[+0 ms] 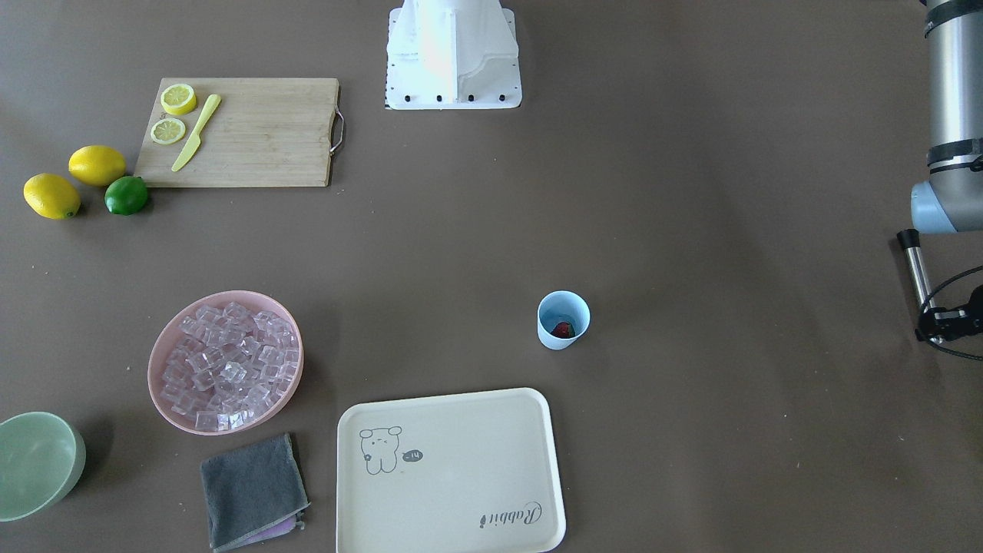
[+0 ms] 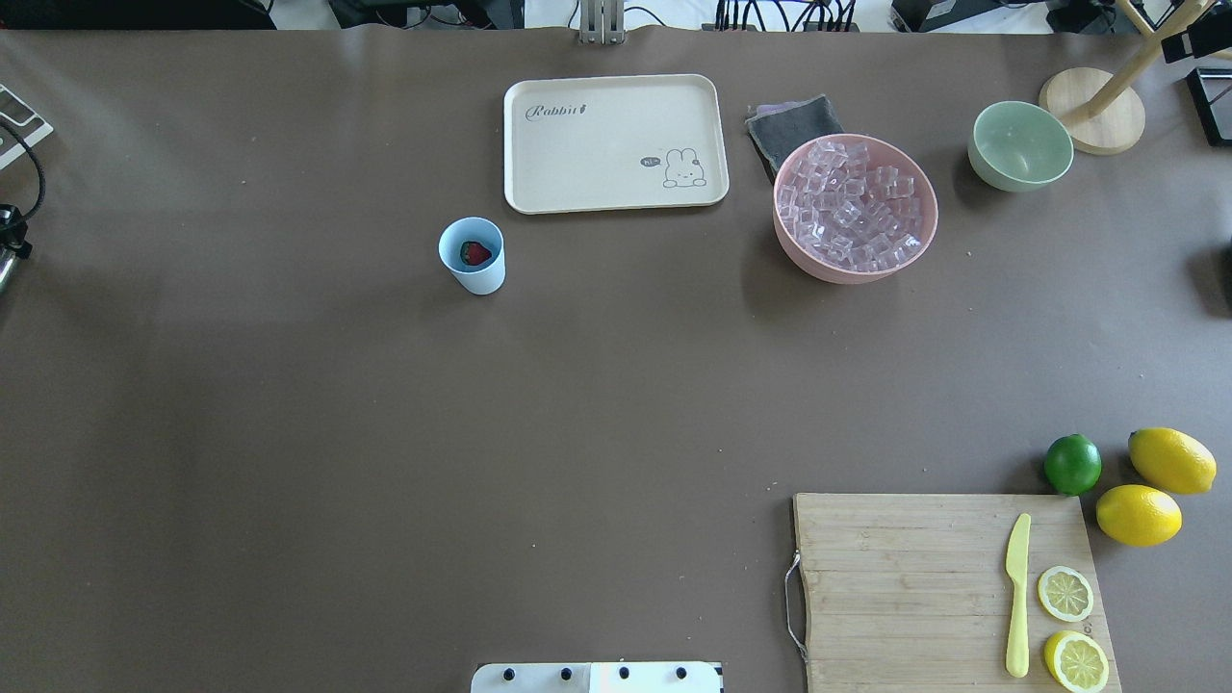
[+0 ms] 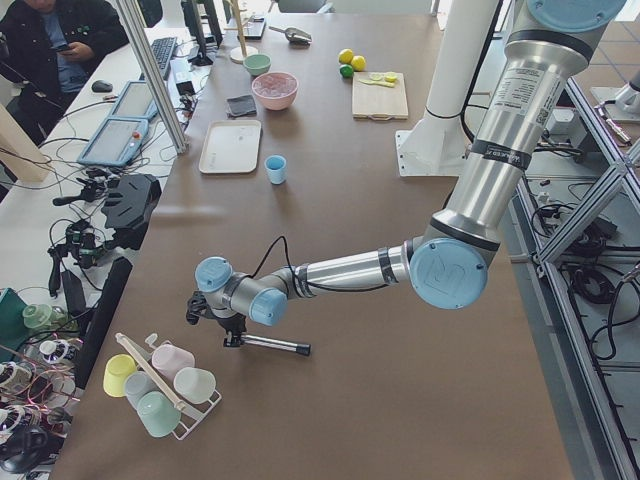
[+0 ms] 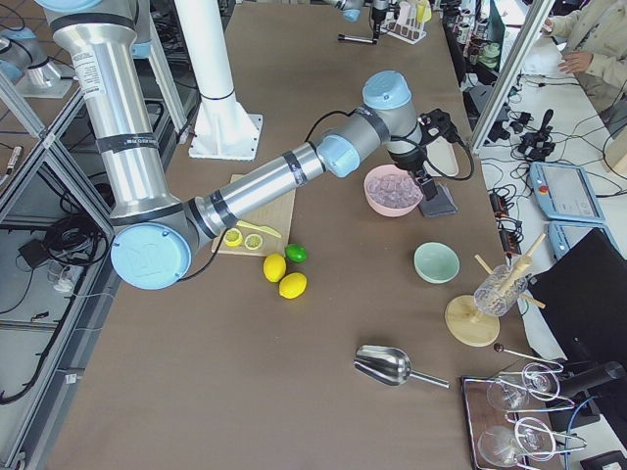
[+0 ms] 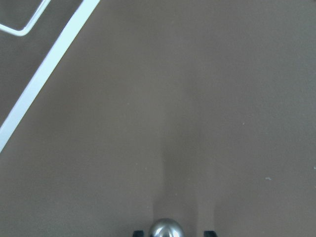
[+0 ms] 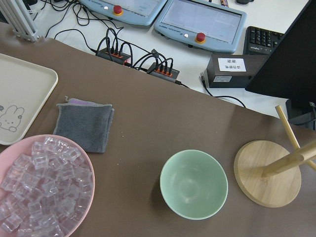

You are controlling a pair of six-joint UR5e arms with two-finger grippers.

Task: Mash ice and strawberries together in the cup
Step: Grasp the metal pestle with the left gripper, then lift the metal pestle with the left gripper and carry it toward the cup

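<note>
The brown table (image 2: 385, 433) stands in a workshop, with desks, cables and screens beside it. The cup (image 2: 478, 280) stands upright near the cream tray (image 2: 597, 154), its long axis vertical and mouth up, with the strawberry (image 2: 475, 253) at its bottom, well apart from the ice (image 2: 852, 204) piled in the pink bowl (image 2: 828, 272). The left hand (image 3: 230, 330), at the end of a metal rod (image 3: 275, 345), has its fingers partly apart, but the right hand (image 4: 423, 186), near the pink bowl, is small or cut off, so I cannot tell if its fingers are apart or together.
</note>
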